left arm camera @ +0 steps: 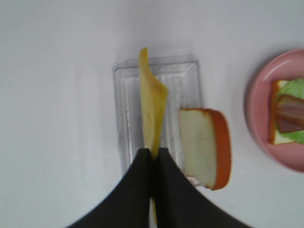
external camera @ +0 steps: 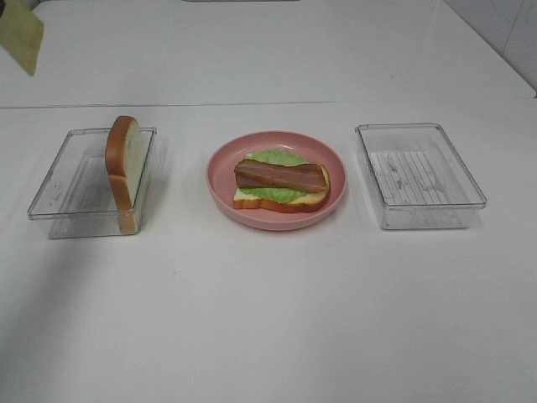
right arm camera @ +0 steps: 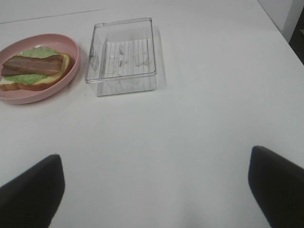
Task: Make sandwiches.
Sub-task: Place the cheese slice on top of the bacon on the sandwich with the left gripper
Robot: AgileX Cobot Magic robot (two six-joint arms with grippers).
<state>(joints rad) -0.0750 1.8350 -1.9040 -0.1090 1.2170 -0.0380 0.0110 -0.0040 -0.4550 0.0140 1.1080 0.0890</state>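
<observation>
On the pink plate [external camera: 277, 220] lies a white bread slice [external camera: 281, 204] with green lettuce [external camera: 277, 157] and a reddish-brown bacon strip [external camera: 279, 175] on top. A second bread slice [external camera: 123, 168] stands on edge in the left clear tray [external camera: 59, 180]. My left gripper [left arm camera: 153, 154] is shut on a yellow cheese slice [left arm camera: 152, 104], held high above that tray [left arm camera: 185, 76]. The cheese also shows at the top left corner of the exterior view [external camera: 21, 38]. My right gripper [right arm camera: 154, 153] is open and empty, over bare table short of the right tray [right arm camera: 121, 52].
The right clear tray [external camera: 419, 176] stands empty to the right of the plate. The table is white, with a seam line running across behind the trays. In the left wrist view the plate [left arm camera: 256, 114] lies beyond the standing bread slice [left arm camera: 204, 145].
</observation>
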